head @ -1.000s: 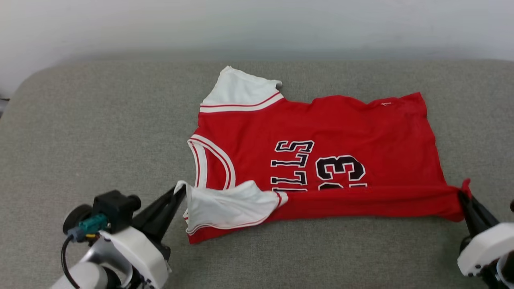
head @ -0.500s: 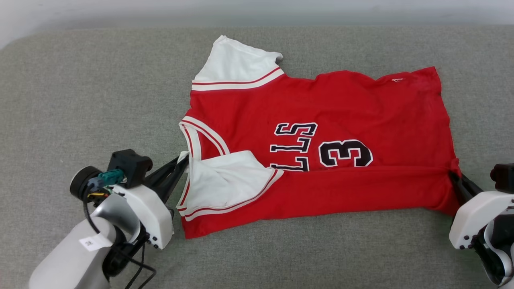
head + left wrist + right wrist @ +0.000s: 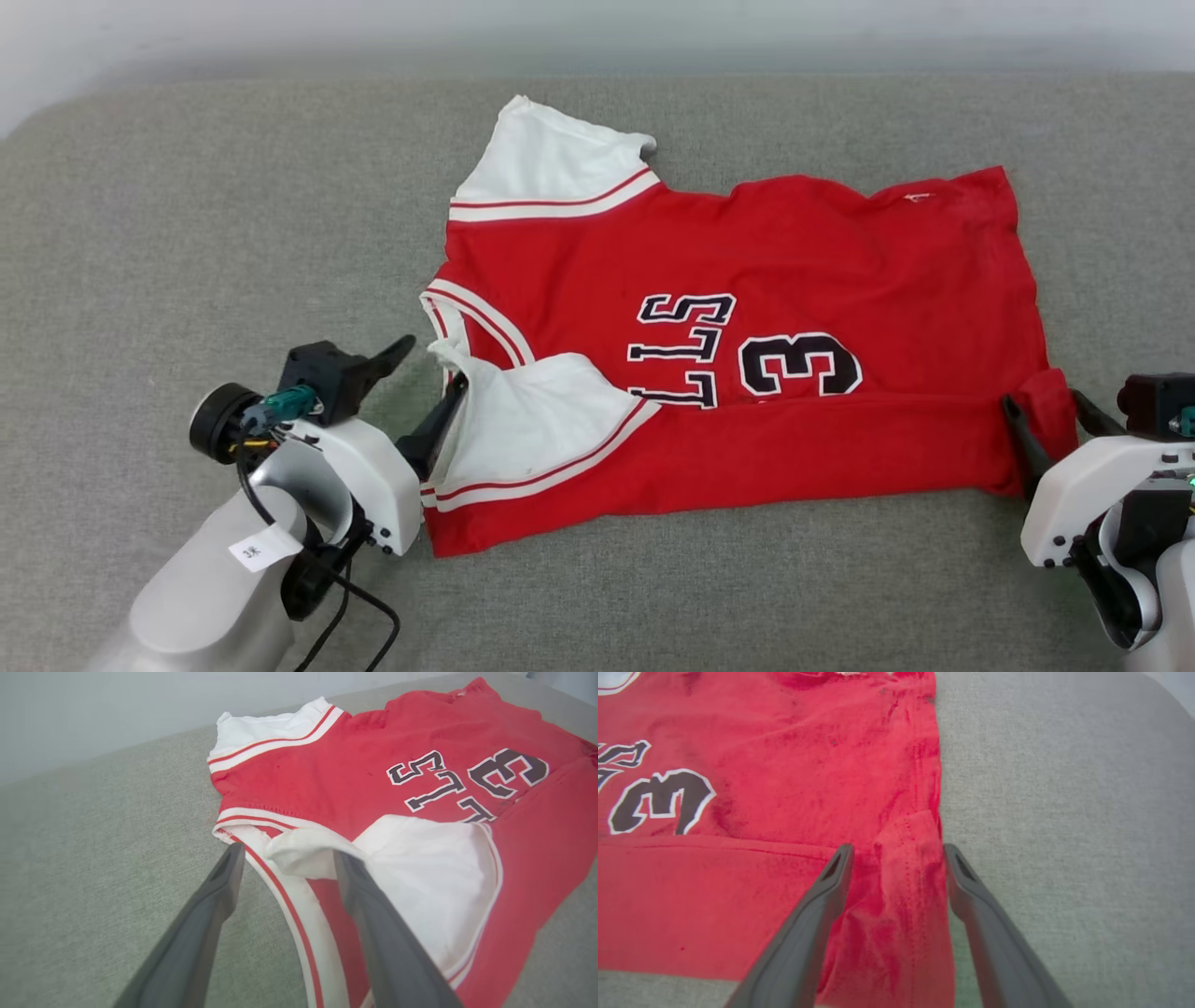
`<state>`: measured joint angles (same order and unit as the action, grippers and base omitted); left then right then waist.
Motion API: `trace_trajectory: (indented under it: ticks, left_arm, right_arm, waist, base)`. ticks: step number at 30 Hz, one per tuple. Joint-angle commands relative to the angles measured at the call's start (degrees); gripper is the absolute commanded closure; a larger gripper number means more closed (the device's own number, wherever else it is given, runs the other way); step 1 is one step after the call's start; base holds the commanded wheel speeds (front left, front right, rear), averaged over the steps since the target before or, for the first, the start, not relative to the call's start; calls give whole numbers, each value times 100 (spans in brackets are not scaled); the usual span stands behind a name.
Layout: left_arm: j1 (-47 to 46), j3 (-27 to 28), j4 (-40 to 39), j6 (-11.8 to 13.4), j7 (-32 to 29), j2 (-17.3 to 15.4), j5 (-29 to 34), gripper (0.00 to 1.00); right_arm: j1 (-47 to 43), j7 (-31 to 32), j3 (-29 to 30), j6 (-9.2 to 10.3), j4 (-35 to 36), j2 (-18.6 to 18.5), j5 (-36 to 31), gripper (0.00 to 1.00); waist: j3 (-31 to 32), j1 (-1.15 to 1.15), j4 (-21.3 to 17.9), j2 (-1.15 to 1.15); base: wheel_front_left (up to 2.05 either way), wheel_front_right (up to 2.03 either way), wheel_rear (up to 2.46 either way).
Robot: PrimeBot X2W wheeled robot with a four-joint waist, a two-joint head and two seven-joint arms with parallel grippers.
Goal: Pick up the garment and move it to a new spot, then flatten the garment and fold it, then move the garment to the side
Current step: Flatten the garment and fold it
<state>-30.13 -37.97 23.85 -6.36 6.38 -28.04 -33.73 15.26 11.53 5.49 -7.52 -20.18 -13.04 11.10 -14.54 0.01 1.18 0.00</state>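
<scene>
You've just let go: left gripper [image 3: 431, 366] and right gripper [image 3: 1043, 401], pinching a second ago, now stand spread at the garment's [image 3: 747, 252] ends, its near-edge fold resting on the cushion [image 3: 187, 233].

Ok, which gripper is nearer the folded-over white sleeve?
Left. The left gripper is open at the white sleeve tip; the right gripper straddles the hem corner of the garment, at the far end.

the grey cushion [image 3: 187, 233] lies bare left of the garment [image 3: 747, 271], in front of it and in a narrower strip behind it, up to the pale wall [image 3: 597, 28]; the left gripper [image 3: 432, 363], jaws apart, crowds its collar corner; the right gripper [image 3: 1043, 399] straddles its right hem corner
</scene>
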Motion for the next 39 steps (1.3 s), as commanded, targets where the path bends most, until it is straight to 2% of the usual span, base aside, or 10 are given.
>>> trace_trajectory:
  ticks: [1,6,12,19,26,31,34,37,39]
  left_arm:
    - [3,64,63,41,96,33,-49,0]
    - [239,311,113,237,419,121,-291,0]
    - [815,549,-343,617,435,138,-627,0]
    - [1676,584,-1336,1141,-201,3,-1031,0]
    - [2135,365,-2074,1594,-1006,-69,-1218,0]
    - [2047,314,-1969,1973,-1263,-74,-1062,0]
    - [2011,418,-1753,2162,-1150,-18,-1020,0]
    - [2028,336,-1493,2177,-1255,-31,-1003,0]
    - [2058,229,-1355,2086,-1393,2,-1060,0]
  right_arm:
    - [79,-44,-2,7,64,-3,-38,0]
    - [-23,66,24,7,351,-80,9,0]
    - [-369,749,152,7,892,-175,-71,0]
    - [-935,1773,442,7,1680,81,-9,0]
    - [-1294,2061,563,7,2227,349,37,0]
    - [-1307,2032,526,7,2370,432,45,0]
    - [-1265,2007,444,6,2408,436,92,0]
    - [-1222,1992,458,6,2436,502,301,0]
    - [-1223,1970,478,7,2465,443,316,0]
  waist:
    - [102,-1,-1,0]
    - [386,-1,25,0]
    - [610,-1,64,0]
    - [610,-1,96,0]
    - [444,-1,65,0]
    - [263,-1,-30,0]
    - [141,-1,-109,0]
    - [50,-1,-156,0]
    - [12,-1,-169,0]
  base:
    - [0,0,0]
    - [0,0,0]
    - [0,0,0]
    - [0,0,0]
    - [0,0,0]
    - [0,0,0]
    - [0,0,0]
    - [0,0,0]
    - [0,0,0]
